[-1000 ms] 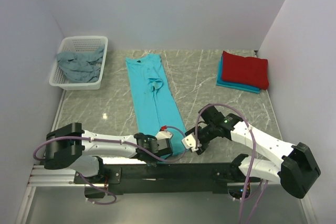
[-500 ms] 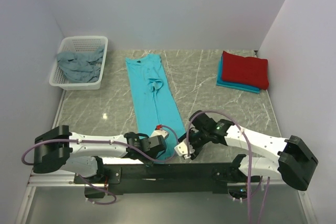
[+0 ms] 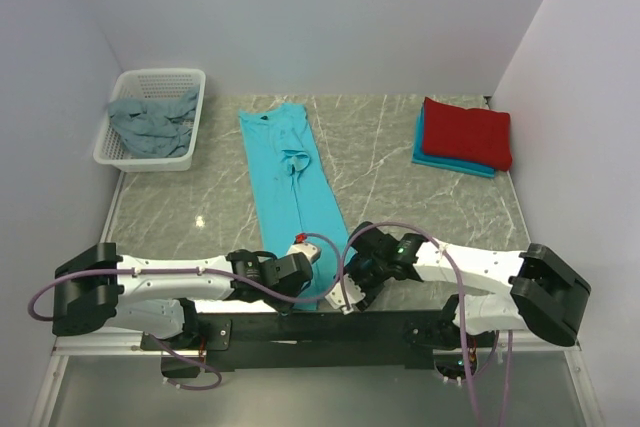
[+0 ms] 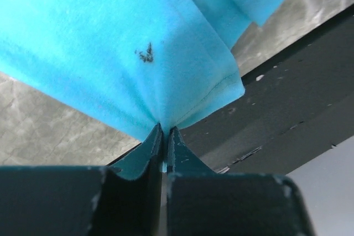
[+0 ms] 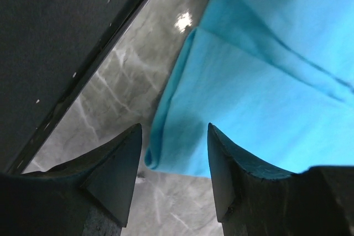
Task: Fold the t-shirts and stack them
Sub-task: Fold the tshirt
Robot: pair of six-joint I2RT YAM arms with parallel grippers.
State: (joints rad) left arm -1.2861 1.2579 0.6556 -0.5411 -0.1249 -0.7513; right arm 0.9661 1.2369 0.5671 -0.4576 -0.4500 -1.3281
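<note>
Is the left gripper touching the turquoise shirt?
Touching. The left wrist view shows the left gripper shut, pinching a corner of the turquoise shirt.

White perforated basket (image 3: 160, 73) sits in the far-left corner of the grey marble table (image 3: 380, 167), black rail (image 3: 330, 327) along the table's near edge.

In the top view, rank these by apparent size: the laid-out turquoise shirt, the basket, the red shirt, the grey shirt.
1. laid-out turquoise shirt
2. basket
3. red shirt and grey shirt: too alike to rank, as the grey one is crumpled.
</note>
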